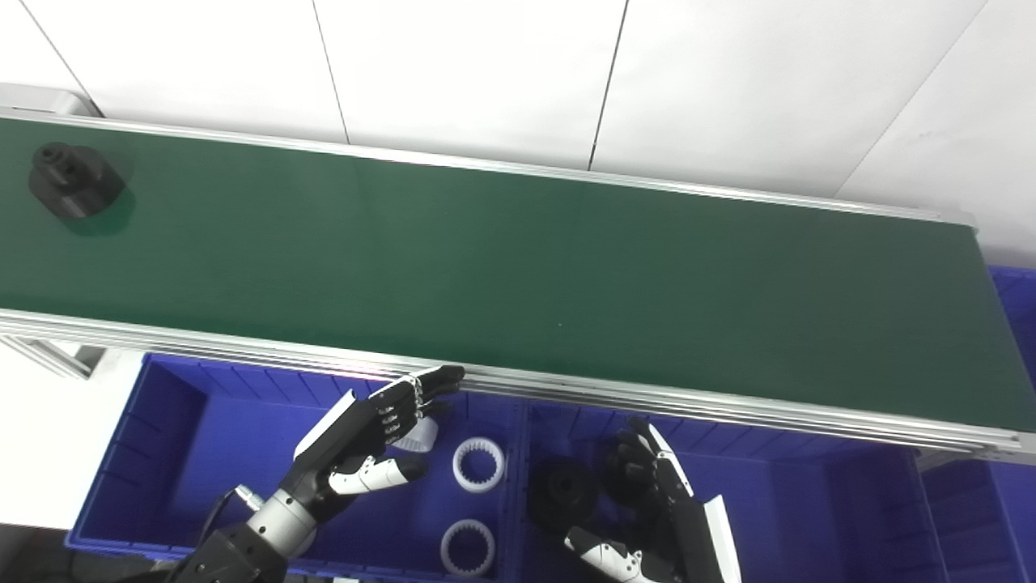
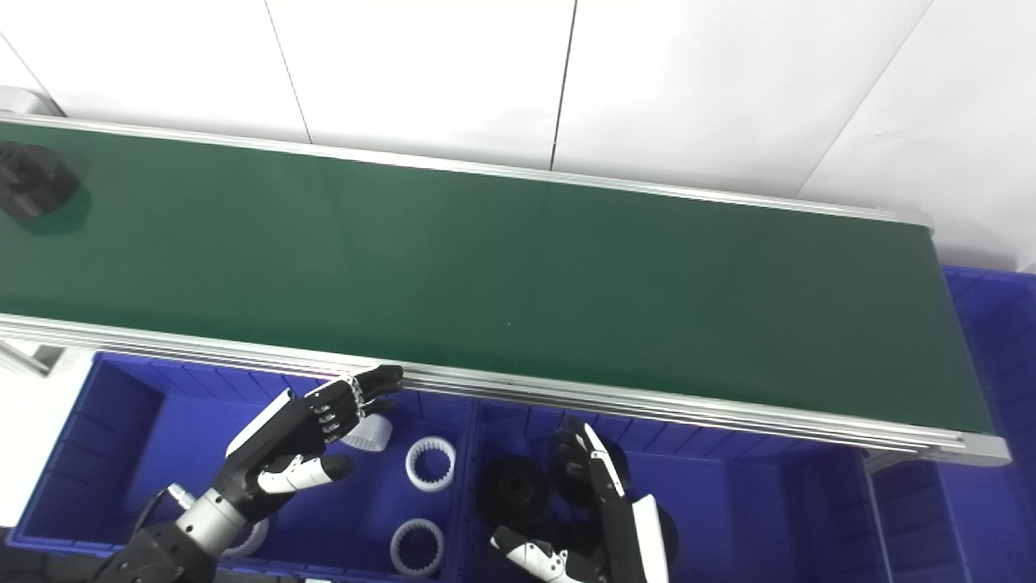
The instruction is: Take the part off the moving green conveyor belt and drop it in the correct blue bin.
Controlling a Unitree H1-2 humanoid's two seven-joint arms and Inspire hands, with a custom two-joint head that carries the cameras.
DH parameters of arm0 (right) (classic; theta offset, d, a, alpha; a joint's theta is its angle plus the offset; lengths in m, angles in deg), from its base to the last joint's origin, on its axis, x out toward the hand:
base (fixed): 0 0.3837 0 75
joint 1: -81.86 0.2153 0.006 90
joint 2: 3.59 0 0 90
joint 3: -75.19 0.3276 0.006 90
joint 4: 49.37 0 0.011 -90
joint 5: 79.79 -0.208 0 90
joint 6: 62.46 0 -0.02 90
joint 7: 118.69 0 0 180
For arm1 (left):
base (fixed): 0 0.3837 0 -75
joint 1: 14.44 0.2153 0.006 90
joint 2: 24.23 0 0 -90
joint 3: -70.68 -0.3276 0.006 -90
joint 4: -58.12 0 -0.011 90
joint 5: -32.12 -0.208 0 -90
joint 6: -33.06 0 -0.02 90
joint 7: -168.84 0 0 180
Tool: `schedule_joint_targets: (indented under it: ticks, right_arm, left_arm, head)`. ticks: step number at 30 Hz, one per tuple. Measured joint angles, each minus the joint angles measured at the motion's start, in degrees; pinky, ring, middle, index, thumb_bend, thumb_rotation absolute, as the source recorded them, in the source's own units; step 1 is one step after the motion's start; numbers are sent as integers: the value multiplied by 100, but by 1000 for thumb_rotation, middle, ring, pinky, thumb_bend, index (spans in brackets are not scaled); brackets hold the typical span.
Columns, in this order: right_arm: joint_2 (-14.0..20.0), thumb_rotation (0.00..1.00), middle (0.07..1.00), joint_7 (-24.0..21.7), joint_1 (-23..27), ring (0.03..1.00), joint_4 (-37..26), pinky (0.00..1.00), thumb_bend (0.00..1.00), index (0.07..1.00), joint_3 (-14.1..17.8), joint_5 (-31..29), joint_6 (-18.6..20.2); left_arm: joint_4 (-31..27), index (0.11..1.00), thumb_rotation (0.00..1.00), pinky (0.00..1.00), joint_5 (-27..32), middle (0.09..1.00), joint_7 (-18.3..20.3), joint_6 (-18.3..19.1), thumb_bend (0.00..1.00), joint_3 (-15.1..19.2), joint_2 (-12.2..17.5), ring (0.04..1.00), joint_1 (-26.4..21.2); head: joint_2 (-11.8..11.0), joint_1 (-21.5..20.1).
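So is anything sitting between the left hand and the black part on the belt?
Nothing visible. The black part sits at the belt's far left end; the green belt between it and the left hand is bare. The left hand hovers open over the left blue bin, below the belt's near rail.

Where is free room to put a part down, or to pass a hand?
Belt is bare right of the black part. Left bin is free at its left end; white rings and left hand crowd its right.
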Motion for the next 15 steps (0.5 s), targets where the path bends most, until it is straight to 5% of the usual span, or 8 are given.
schedule_joint_targets:
  ticks: [4, 9, 15]
  right_arm:
    - [1, 392, 869, -1, 1, 852, 0, 804, 693, 912, 0, -86, 0]
    - [32, 400, 879, -18, 75, 852, 15, 809, 703, 917, -1, -219, -32]
    - [103, 418, 882, -65, 222, 856, 18, 815, 724, 914, -1, -296, -32]
  left_arm:
    - [25, 923, 497, 959, 21, 971, 138, -65, 719, -50, 85, 984, -2]
    - [252, 989, 511, 991, -481, 999, 232, -828, 685, -52, 112, 1000, 31]
    - [-175, 1000, 534, 1000, -1232, 1000, -58, -895, 698, -131, -5, 1000, 277]
  head:
    - [0, -9]
    - [9, -9]
    - [44, -368]
